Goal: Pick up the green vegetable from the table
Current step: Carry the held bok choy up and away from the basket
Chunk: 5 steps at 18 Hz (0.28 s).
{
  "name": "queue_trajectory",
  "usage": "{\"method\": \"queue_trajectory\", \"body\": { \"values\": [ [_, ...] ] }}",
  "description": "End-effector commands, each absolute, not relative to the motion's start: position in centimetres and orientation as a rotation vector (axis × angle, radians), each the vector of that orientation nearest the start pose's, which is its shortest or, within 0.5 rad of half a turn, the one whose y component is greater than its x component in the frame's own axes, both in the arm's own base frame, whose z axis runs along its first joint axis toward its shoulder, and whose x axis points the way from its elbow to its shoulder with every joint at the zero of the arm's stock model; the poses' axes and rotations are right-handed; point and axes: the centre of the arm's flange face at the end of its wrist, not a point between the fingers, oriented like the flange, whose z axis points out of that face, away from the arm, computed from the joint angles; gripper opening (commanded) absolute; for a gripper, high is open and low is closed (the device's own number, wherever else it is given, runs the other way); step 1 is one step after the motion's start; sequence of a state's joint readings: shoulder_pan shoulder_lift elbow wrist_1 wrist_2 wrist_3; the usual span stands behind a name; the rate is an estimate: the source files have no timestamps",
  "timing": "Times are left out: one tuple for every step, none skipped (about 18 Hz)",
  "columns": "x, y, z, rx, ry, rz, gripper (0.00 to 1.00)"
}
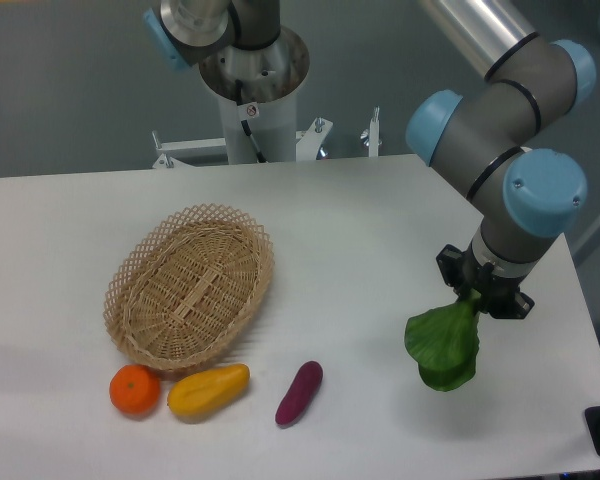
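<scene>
pincer (473,296) — grips green vegetable (443,346) (leaves hanging) | near table (380,210) right edge

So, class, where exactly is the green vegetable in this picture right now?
The green vegetable hangs from the gripper over the right side of the table, right of the purple eggplant and far from the basket.

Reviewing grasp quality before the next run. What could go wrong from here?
1. The tool grips the green vegetable only at its stem end, so the leafy bulk hangs below; it might slip or swing loose.
2. The vegetable hangs near the right edge of the table; if dropped, it may roll off.
</scene>
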<state>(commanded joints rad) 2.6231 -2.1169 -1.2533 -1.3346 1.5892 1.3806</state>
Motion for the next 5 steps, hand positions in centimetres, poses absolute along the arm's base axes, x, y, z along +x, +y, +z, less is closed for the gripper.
{"method": "queue_trajectory", "body": {
  "values": [
    [-54.54,46.25,33.73,-3.114,0.516,0.019,0.19],
    [-54.48,46.34,33.74,-3.113,0.518,0.021,0.19],
    [-54.48,46.34,33.74,-3.113,0.518,0.021,0.19],
    [-54.45,46.33,33.67,-3.114,0.518,0.019,0.19],
    [-54.4,46.3,33.52,-3.115,0.518,0.015,0.19]
  ]
}}
